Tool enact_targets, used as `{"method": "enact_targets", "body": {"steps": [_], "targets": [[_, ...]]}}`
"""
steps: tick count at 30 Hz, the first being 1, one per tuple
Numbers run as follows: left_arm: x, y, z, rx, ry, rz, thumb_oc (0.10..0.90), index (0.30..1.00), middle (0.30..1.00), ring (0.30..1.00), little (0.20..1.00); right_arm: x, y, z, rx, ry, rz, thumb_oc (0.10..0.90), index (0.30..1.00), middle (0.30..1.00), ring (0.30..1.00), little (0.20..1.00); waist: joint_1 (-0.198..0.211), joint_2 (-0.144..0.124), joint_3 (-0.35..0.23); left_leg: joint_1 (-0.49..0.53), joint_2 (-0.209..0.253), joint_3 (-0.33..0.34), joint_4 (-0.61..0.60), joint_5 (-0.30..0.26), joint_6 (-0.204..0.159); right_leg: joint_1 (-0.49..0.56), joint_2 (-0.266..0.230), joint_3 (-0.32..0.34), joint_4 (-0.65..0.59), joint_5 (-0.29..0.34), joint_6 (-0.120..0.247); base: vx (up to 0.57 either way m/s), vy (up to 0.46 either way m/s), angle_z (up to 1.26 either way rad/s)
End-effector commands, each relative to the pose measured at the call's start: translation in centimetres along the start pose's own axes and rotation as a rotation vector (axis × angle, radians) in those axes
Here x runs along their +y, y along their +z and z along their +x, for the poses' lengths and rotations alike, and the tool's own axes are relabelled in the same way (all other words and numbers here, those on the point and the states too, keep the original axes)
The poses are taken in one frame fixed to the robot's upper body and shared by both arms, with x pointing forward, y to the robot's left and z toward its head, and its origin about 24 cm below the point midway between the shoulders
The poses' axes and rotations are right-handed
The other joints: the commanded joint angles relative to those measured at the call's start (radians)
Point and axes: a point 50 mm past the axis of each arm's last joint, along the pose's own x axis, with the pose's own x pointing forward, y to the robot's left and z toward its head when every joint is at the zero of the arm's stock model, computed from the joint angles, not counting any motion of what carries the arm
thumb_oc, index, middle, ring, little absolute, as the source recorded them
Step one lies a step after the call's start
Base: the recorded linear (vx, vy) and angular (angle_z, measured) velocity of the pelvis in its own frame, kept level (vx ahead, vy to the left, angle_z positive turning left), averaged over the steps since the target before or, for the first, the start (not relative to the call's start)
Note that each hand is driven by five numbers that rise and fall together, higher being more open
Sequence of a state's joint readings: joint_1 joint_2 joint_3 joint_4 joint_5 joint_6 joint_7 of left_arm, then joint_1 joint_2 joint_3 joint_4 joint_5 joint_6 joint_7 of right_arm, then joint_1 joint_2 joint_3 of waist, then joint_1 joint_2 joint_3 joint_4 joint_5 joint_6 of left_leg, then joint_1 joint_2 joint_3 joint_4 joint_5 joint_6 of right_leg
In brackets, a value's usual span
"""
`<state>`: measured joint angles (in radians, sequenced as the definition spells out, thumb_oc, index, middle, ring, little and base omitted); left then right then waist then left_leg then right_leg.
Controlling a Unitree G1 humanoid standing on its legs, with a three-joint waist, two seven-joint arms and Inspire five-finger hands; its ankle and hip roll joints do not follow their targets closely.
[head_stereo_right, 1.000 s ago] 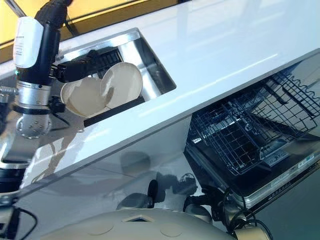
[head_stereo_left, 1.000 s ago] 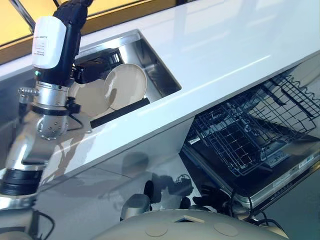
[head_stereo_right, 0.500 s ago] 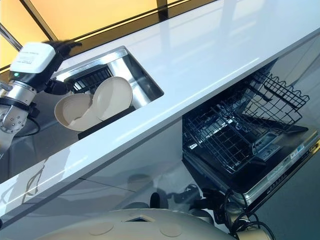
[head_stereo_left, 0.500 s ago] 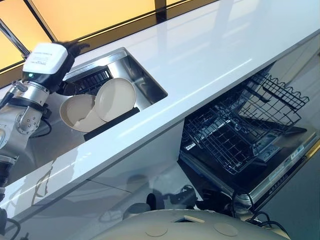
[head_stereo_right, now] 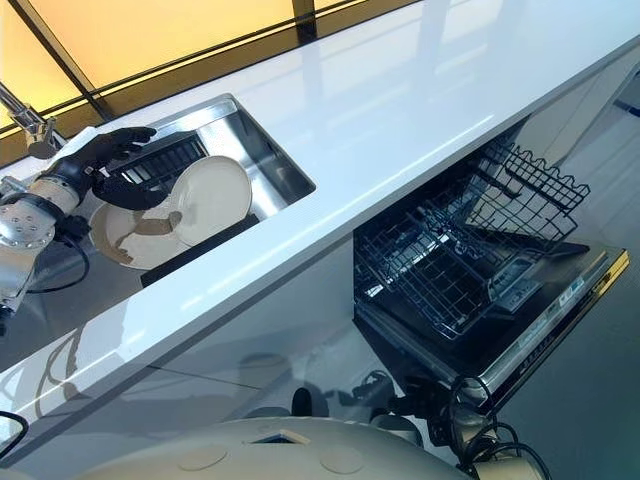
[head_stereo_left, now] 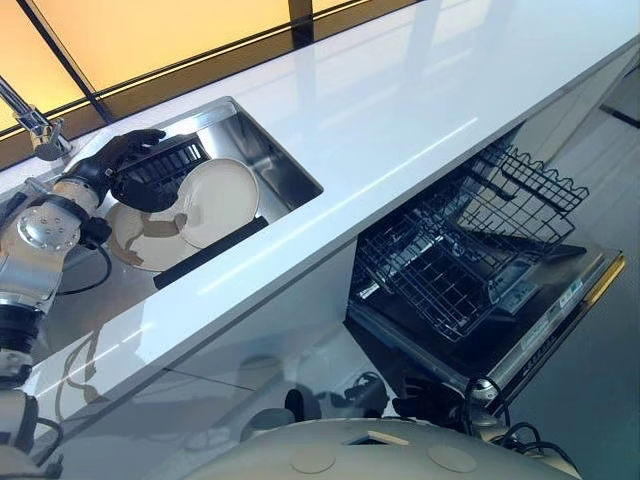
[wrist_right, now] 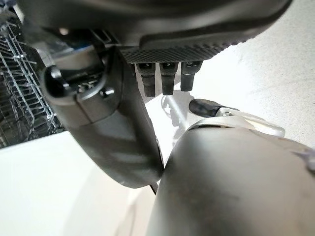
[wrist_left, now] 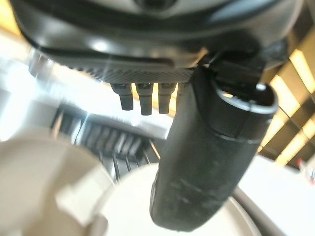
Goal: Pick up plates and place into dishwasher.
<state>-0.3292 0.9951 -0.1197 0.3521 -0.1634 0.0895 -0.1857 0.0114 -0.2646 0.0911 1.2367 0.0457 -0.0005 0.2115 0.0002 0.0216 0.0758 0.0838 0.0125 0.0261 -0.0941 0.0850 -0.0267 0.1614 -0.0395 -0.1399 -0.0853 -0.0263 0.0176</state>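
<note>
My left hand (head_stereo_left: 128, 158) hovers over the sink (head_stereo_left: 268, 150), above the two cream plates (head_stereo_left: 215, 200).

I see the plates leaning on edge in a dark rack (head_stereo_left: 210, 250) inside the steel sink, the round one overlapping a second plate (head_stereo_left: 140, 238) nearer my arm. My left hand's fingers look straight and relaxed with nothing in them, though the wrist view is too blurred for me to be certain the thumb (wrist_left: 206, 162) is clear of the plate rim. My right hand (wrist_right: 113, 142) hangs low with fingers extended, holding nothing. The dishwasher (head_stereo_left: 560, 320) stands open under the white counter (head_stereo_left: 420, 90), its wire basket (head_stereo_left: 450, 260) pulled out.
</note>
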Motion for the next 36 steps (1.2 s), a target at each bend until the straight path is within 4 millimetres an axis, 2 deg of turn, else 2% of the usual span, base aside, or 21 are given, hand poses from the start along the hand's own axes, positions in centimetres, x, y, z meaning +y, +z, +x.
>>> {"method": "enact_targets", "body": {"steps": [1,7,11,14,19,24,27,29,31,32,33,34,35,36], "targets": [[6.6,4.9,0.7,-0.189,0.286,-0.241,0.8,0.9,0.9,0.9,0.9,-2.9,-1.8,-1.0,0.078,-0.052,-0.07,0.8,0.9,0.9,0.9,0.9,-0.006,0.058,0.013,0.041,-0.075,0.032,0.024,-0.162,0.084,-0.109,0.026,0.018,0.166,-0.105,0.067,0.02,0.039,-0.06],[6.4,4.5,1.1,-0.189,0.302,-0.383,0.8,0.9,0.9,0.9,0.9,-3.2,-1.7,-1.1,0.071,-0.06,-0.08,0.8,0.9,0.9,0.9,0.9,-0.007,0.049,0.036,0.018,-0.074,0.038,0.037,-0.161,0.086,-0.131,0.025,0.023,0.177,-0.101,0.069,0.01,0.044,-0.07],[6.1,4.9,1.3,-0.206,0.281,-0.4,0.8,0.9,0.9,0.9,0.9,-3.3,-1.5,-1.1,0.06,-0.063,-0.085,0.8,0.9,0.9,0.9,0.9,-0.006,0.043,0.052,0.002,-0.074,0.041,0.049,-0.163,0.089,-0.147,0.024,0.03,0.184,-0.096,0.071,0.0,0.008,0.0],[5.9,5.0,1.5,-0.196,0.294,-0.341,0.8,0.9,0.9,0.9,0.9,-3.3,-1.4,-1.1,0.054,-0.066,-0.077,0.8,0.9,0.9,0.9,0.9,-0.005,0.036,0.065,-0.013,-0.076,0.041,0.062,-0.163,0.093,-0.16,0.024,0.037,0.191,-0.089,0.074,0.03,0.035,-0.03],[7.4,5.5,1.2,-0.199,0.399,-0.282,0.8,0.9,0.9,0.9,0.9,-3.5,-1.2,-1.1,0.045,-0.066,-0.067,0.8,0.9,0.9,0.9,0.9,-0.005,0.024,0.088,-0.042,-0.079,0.043,0.084,-0.164,0.098,-0.181,0.023,0.051,0.197,-0.078,0.078,0.01,0.028,-0.04],[8.4,6.1,1.0,-0.21,0.408,-0.262,0.8,0.9,0.9,0.9,0.9,-3.6,-0.8,-1.1,0.026,-0.062,-0.058,0.8,0.9,0.9,0.9,0.9,-0.001,0.016,0.114,-0.069,-0.079,0.04,0.1,-0.164,0.103,-0.204,0.024,0.059,0.205,-0.067,0.084,0.0,0.002,-0.01],[8.5,6.5,1.1,-0.221,0.341,-0.295,0.8,0.9,0.9,0.9,0.9,-3.5,-0.7,-1.1,0.021,-0.06,-0.06,0.8,0.9,0.9,0.9,0.9,0.002,0.013,0.121,-0.078,-0.079,0.038,0.105,-0.163,0.103,-0.211,0.022,0.059,0.207,-0.062,0.088,0.0,0.0,0.0],[8.0,7.0,1.4,-0.236,0.238,-0.315,0.8,0.9,0.9,0.9,0.9,-3.5,-0.5,-1.1,0.016,-0.06,-0.061,0.8,0.9,0.9,0.9,0.9,0.003,0.013,0.123,-0.083,-0.081,0.035,0.107,-0.163,0.103,-0.215,0.022,0.06,0.209,-0.061,0.089,0.0,0.0,0.0],[6.7,7.6,1.7,-0.256,0.063,-0.363,0.8,0.9,0.9,0.9,0.9,-3.7,-0.3,-1.1,0.01,-0.06,-0.062,0.8,0.9,0.9,0.9,0.9,0.007,0.014,0.126,-0.088,-0.084,0.033,0.109,-0.161,0.104,-0.219,0.02,0.061,0.212,-0.06,0.09,-0.02,0.0,0.01],[6.3,7.9,1.7,-0.268,0.022,-0.365,0.74,0.848,0.848,0.848,0.84,-3.8,-0.1,-1.1,0.008,-0.061,-0.061,0.8,0.9,0.9,0.9,0.9,0.008,0.015,0.126,-0.089,-0.084,0.031,0.11,-0.161,0.103,-0.221,0.02,0.06,0.213,-0.061,0.09,-0.04,0.003,0.03],[5.7,8.1,1.7,-0.282,-0.037,-0.36,0.41,0.566,0.566,0.566,0.51,-4.1,0.1,-1.2,0.006,-0.064,-0.061,0.8,0.9,0.9,0.9,0.9,0.01,0.018,0.126,-0.088,-0.087,0.029,0.11,-0.16,0.103,-0.222,0.019,0.058,0.215,-0.061,0.089,-0.03,0.005,0.02],[5.5,8.3,1.7,-0.288,-0.062,-0.355,0.256,0.434,0.434,0.434,0.356,-4.3,0.2,-1.2,0.005,-0.065,-0.061,0.8,0.9,0.9,0.9,0.9,0.011,0.019,0.126,-0.089,-0.089,0.028,0.112,-0.16,0.103,-0.222,0.018,0.056,0.215,-0.061,0.088,0.0,0.0,0.0],[5.3,8.4,1.6,-0.299,-0.095,-0.353,0.141,0.335,0.335,0.335,0.241,-4.4,0.1,-1.3,0.005,-0.068,-0.059,0.8,0.9,0.9,0.9,0.9,0.013,0.021,0.125,-0.088,-0.092,0.025,0.114,-0.16,0.102,-0.221,0.016,0.055,0.215,-0.062,0.086,0.0,0.0,0.0],[5.2,8.5,1.6,-0.302,-0.123,-0.351,0.1,0.3,0.3,0.3,0.2,-4.5,0.2,-1.3,0.006,-0.071,-0.056,0.8,0.9,0.9,0.9,0.9,0.014,0.023,0.123,-0.088,-0.094,0.023,0.116,-0.16,0.101,-0.22,0.015,0.053,0.215,-0.063,0.085,0.0,0.0,0.0]]}}
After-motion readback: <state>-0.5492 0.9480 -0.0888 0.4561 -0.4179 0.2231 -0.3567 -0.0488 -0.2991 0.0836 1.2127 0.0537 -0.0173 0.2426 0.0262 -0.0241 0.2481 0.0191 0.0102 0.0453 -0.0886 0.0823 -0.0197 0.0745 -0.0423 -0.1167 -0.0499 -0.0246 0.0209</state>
